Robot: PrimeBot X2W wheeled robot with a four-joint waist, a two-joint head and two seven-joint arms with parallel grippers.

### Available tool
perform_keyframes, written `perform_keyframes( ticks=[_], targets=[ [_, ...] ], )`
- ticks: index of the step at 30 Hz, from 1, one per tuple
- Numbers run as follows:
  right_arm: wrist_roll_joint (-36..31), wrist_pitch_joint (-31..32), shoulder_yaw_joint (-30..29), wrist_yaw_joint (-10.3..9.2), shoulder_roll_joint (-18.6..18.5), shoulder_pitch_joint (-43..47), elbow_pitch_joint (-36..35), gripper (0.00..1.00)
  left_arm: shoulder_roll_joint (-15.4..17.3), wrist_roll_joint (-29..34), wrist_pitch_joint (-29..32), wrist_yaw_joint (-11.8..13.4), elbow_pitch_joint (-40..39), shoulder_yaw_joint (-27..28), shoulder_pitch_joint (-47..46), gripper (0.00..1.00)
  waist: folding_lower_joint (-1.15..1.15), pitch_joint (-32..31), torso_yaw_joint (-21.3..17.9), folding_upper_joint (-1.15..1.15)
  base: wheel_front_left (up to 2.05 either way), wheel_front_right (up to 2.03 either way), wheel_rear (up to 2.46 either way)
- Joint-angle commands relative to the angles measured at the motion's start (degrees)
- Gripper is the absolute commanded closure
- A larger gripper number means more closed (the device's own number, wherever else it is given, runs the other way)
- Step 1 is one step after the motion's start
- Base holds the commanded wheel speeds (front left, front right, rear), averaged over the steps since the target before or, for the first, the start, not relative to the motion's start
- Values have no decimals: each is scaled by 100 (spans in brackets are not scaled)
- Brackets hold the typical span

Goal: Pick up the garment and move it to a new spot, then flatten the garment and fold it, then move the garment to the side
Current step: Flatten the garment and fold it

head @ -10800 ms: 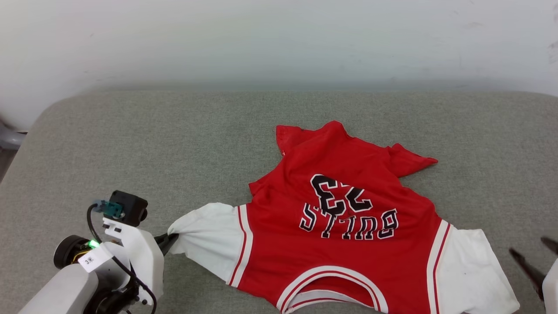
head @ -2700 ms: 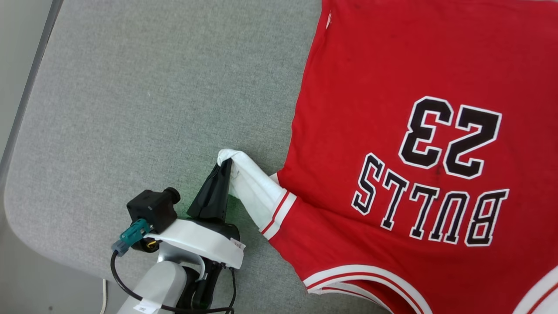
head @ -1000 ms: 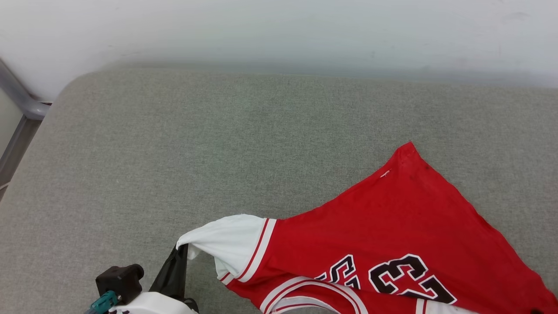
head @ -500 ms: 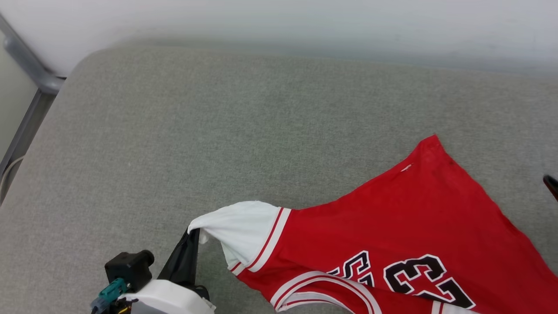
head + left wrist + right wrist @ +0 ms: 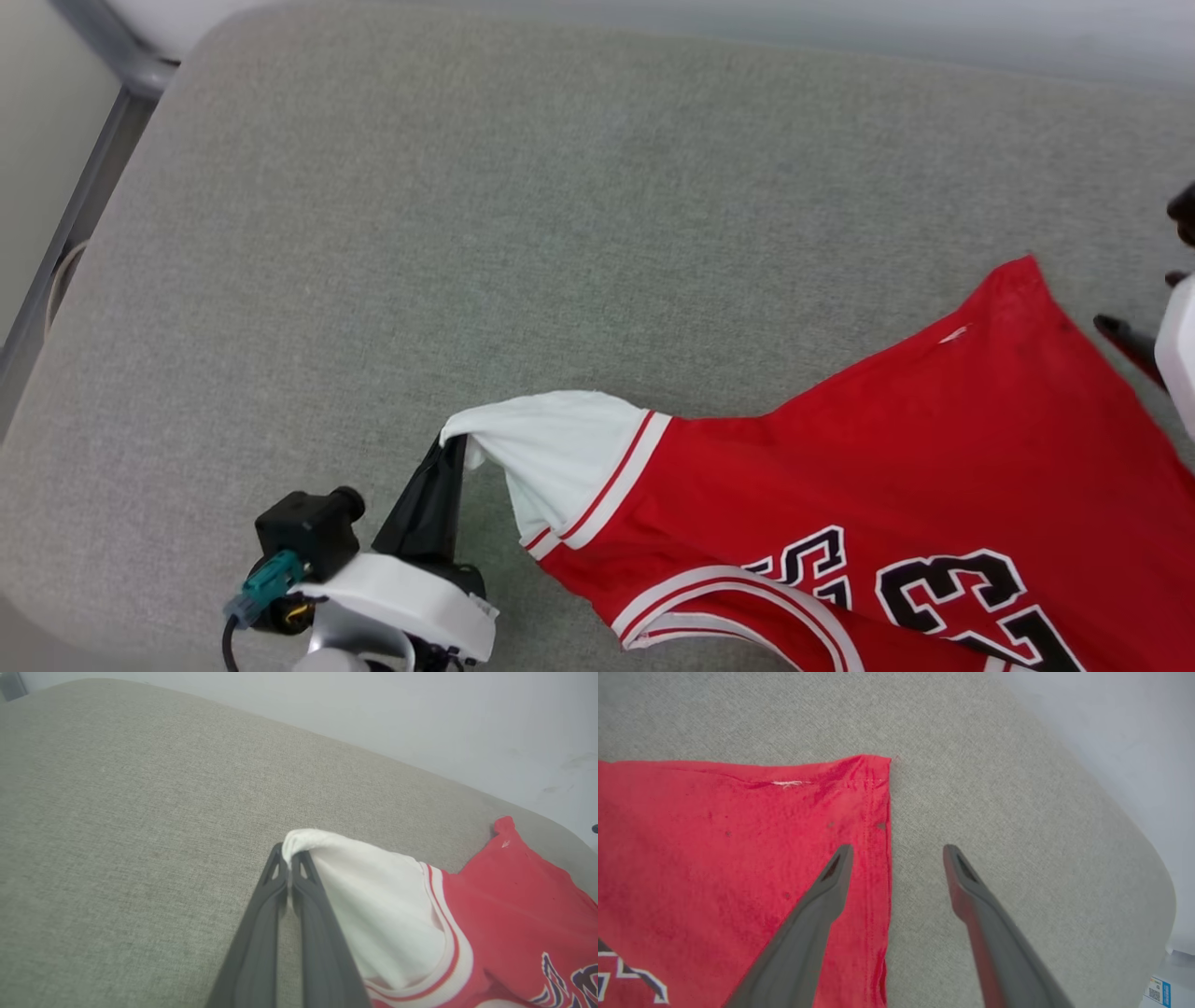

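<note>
Since earlier, right pincer (image 5: pixel 899 848) is gaping apart at shirt (image 5: pixel 887 467) hem; left pincer (image 5: pixel 289 853) is clamping sleeve (image 5: pixel 373 896); flattening, next needing outward tug.

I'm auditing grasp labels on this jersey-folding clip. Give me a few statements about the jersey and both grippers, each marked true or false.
1. The left gripper is shut on the garment's white sleeve. True.
2. The right gripper is clamped on the red hem. False: its fingers stand apart, one over the cloth, one over the grey cushion.
3. The garment lies on the grey cushion. True.
4. The lettering is white on blue. False: it is black with white outlines, on red.
</note>
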Motion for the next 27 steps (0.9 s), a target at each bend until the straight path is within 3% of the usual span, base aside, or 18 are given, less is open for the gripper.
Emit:
perform_keyframes(
  ticks=[1,11,20,21,22,27],
  targets=[
    [-4,29,94,-6,33,-201,141,0,-23,49,-39,-23,-12,-13,-97,100,-1,151,112,0,0,0,0],
    [-95,-138,1195,-6,389,-1372,1474,0,-212,103,-111,-156,82,-118,-460,100,-1,630,353,0,0,0,0],
    [96,-371,2167,-4,598,-1336,2490,0,-308,102,-166,-247,285,-132,-607,100,-1,750,370,0,0,0,0],
    [167,-385,2261,5,578,-1353,2525,75,-308,96,-175,-253,304,-118,-614,100,-1,737,353,0,0,0,0],
    [233,-443,2296,4,557,-1387,2565,100,-311,91,-183,-259,324,-112,-618,100,-1,719,337,0,0,0,0],
    [394,-1043,2305,-8,536,-1759,2654,100,-280,67,-195,-274,446,-82,-554,100,-1,490,218,0,0,0,0]
  ],
)
